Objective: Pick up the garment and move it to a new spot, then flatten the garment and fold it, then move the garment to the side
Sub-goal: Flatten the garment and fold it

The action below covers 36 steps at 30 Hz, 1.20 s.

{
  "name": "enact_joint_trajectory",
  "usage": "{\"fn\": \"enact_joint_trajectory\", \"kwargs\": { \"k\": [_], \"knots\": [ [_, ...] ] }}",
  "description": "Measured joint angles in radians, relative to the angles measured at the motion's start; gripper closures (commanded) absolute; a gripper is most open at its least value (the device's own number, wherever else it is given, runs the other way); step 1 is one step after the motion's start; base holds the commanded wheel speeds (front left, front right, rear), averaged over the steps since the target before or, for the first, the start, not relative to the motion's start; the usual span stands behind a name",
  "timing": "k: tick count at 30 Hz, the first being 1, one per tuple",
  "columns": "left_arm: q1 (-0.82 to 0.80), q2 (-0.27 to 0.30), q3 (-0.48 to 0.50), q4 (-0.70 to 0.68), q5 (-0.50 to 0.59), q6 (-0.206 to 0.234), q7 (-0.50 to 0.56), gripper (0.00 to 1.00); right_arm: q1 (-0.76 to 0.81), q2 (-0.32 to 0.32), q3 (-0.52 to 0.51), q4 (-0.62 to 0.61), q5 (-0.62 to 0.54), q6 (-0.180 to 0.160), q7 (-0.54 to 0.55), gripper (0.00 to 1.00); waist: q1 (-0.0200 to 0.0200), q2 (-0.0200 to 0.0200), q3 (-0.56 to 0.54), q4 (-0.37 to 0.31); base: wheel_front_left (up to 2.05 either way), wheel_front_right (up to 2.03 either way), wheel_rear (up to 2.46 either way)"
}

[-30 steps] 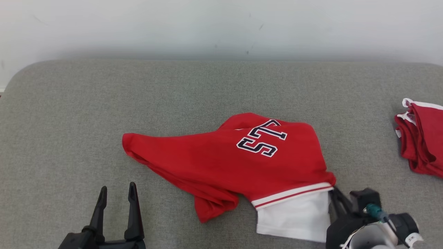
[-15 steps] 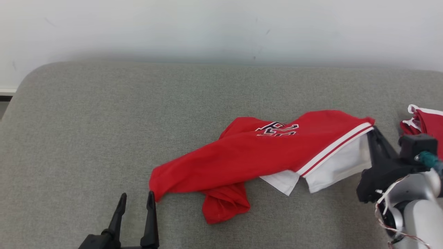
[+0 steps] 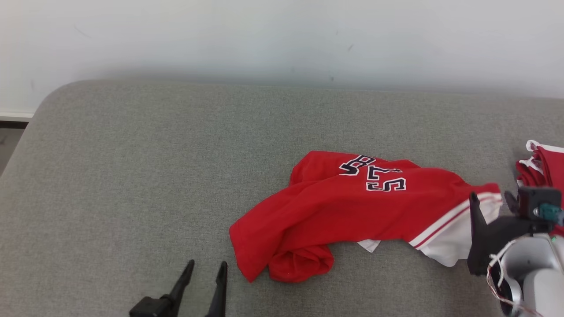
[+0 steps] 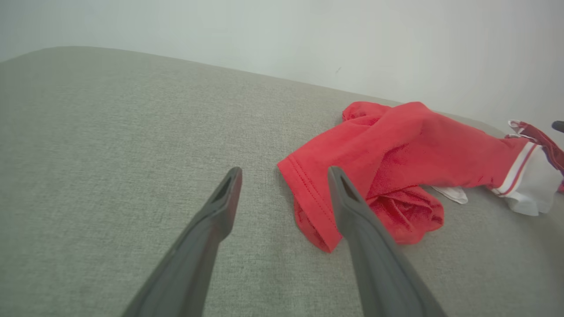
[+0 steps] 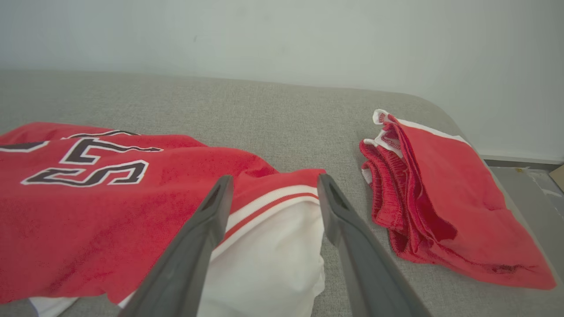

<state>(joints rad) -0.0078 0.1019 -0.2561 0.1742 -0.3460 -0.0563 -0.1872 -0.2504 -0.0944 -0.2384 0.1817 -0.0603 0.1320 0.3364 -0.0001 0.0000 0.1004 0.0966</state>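
The garment (image 3: 352, 211) is a red jersey with dark, white-edged lettering and a white sleeve end. It lies bunched on the grey cushion (image 3: 176, 154), right of centre. My right gripper (image 3: 491, 198) stands open at the garment's right end. In the right wrist view the white sleeve end (image 5: 269, 259) lies between the spread fingers of the right gripper (image 5: 275, 177), unpinched. My left gripper (image 3: 207, 264) is open near the front edge, just left of the garment's red hem (image 4: 308, 198). In the left wrist view, the left gripper (image 4: 285, 169) holds nothing.
A second red cloth with white trim (image 3: 544, 167) lies folded at the far right, close beside the sleeve end; it shows as a folded stack (image 5: 432, 198) in the right wrist view. A pale wall (image 3: 282, 39) runs behind the cushion. Floor shows past the cushion's left corner (image 3: 9, 145).
My right gripper has opened and let go of the white sleeve end after dragging the garment right, toward the folded cloth. The garment has settled more bunched. The head view has also shifted.
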Motion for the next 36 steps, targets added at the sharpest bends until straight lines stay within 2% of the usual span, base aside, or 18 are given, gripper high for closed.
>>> {"fn": "enact_joint_trajectory", "kwargs": {
  "k": [9, 15, 21, 22, 24, 25, 28, 31, 33, 36],
  "knots": [
    [-0.010, 0.038, -0.084, 0.085, -0.055, -0.056, 0.120, 0.00, 0.122, 0.034, -0.042, -0.086, 0.030, 0.000, -0.002, 0.00, 0.0000, 0.0000, 0.004, -0.023, 0.00, 0.00, 0.00],
    [-0.091, 0.052, -0.135, 0.166, -0.055, -0.067, 0.113, 0.00, 0.146, 0.042, -0.034, -0.141, 0.056, 0.000, -0.013, 0.00, 0.0000, 0.0000, 0.016, -0.058, 0.00, 0.00, 0.00],
    [-0.160, 0.046, -0.142, 0.261, -0.076, -0.068, 0.116, 0.00, 0.147, 0.044, -0.008, -0.152, 0.082, 0.000, -0.026, 0.00, 0.0002, 0.0000, 0.034, -0.088, 0.00, 0.00, 0.00],
    [-0.166, 0.045, -0.143, 0.270, -0.084, -0.068, 0.118, 0.09, 0.147, 0.044, -0.006, -0.156, 0.087, 0.000, -0.029, 0.00, 0.0002, 0.0000, 0.036, -0.092, 0.00, 0.00, 0.00],
    [-0.176, 0.044, -0.149, 0.281, -0.089, -0.068, 0.108, 0.75, 0.147, 0.043, 0.006, -0.163, 0.090, 0.000, -0.043, 0.00, 0.0002, 0.0000, 0.039, -0.099, 0.00, 0.00, 0.00],
    [-0.181, 0.046, -0.152, 0.281, -0.091, -0.068, 0.094, 1.00, 0.147, 0.043, 0.015, -0.166, 0.096, 0.000, -0.054, 0.00, 0.0002, 0.0000, 0.041, -0.102, 0.00, 0.00, 0.00],
    [-0.183, 0.049, -0.145, 0.265, -0.098, -0.068, 0.042, 1.00, 0.148, 0.044, 0.049, -0.177, 0.097, 0.000, -0.093, 0.00, 0.0002, 0.0001, 0.038, -0.105, 0.00, 0.00, 0.00],
    [-0.184, 0.049, -0.117, 0.212, -0.153, -0.069, 0.013, 1.00, 0.151, 0.043, 0.090, -0.200, 0.095, 0.000, -0.144, 0.00, 0.0002, 0.0000, 0.033, -0.103, 0.00, 0.00, 0.00],
    [-0.184, 0.048, -0.100, 0.143, -0.213, -0.072, 0.013, 1.00, 0.165, 0.044, 0.117, -0.209, 0.095, 0.000, -0.170, 0.00, 0.0002, 0.0000, 0.028, -0.101, 0.00, 0.00, 0.00],
    [-0.183, 0.063, -0.092, -0.038, -0.325, -0.073, 0.038, 1.00, 0.186, 0.044, 0.133, -0.217, 0.095, 0.000, -0.189, 0.00, 0.0001, 0.0000, 0.022, -0.099, 0.00, 0.00, 0.00]
  ]
}}
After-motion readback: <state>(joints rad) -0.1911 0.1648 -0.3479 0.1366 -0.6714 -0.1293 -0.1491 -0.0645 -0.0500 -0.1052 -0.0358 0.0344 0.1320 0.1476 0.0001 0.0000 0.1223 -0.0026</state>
